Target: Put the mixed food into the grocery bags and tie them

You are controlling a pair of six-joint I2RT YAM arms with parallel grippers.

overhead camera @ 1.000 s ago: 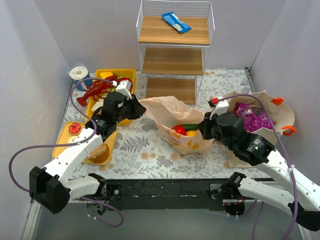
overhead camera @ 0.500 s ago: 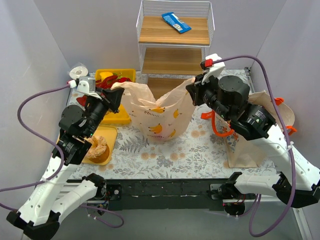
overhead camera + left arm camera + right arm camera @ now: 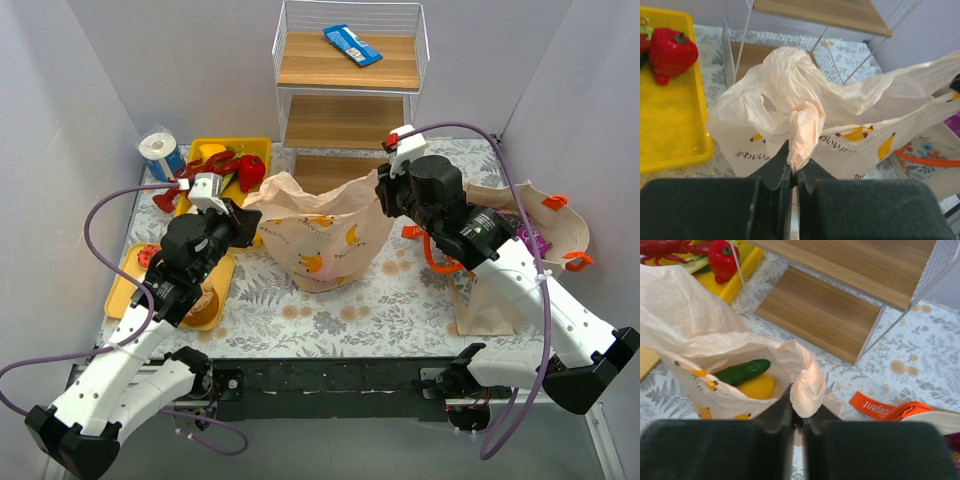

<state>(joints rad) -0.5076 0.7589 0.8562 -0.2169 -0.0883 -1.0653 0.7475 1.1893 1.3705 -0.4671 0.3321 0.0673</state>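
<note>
The peach plastic bag (image 3: pixel 325 240) with banana prints sits at the centre of the desk (image 3: pixel 400 300), directly in front of the wire shelf (image 3: pixel 348 100), and is stretched wide between the two arms. The left pincer (image 3: pixel 252 208) is clamped on the bag's left handle; the left wrist view shows its jaws (image 3: pixel 794 172) pressed together on a bunched twist of the thin film. The right pincer (image 3: pixel 384 196) is likewise closed on the right handle, and the right wrist view shows its jaws (image 3: pixel 797 422) pinching a gathered fold of the same film. Whether the bag's base rests on the desk or hangs just above it cannot be determined. Inside the open mouth lie a dark green toy cucumber (image 3: pixel 742 371) and, touching it, a yellow item (image 3: pixel 756 386). To the right of the bag stands the beige tote (image 3: pixel 495 300), one orange handle (image 3: pixel 432 256) trailing on the desk between the two bags; a purple packet (image 3: pixel 533 243) shows just inside its rim. To the left, a yellow tray (image 3: pixel 262 148) holds a red pepper (image 3: pixel 251 170) and a red lobster (image 3: pixel 195 176). A paper roll (image 3: pixel 160 150) stands beside that tray at the far left. A blue packet (image 3: pixel 352 45) lies on the top board of the wire shelf.
</note>
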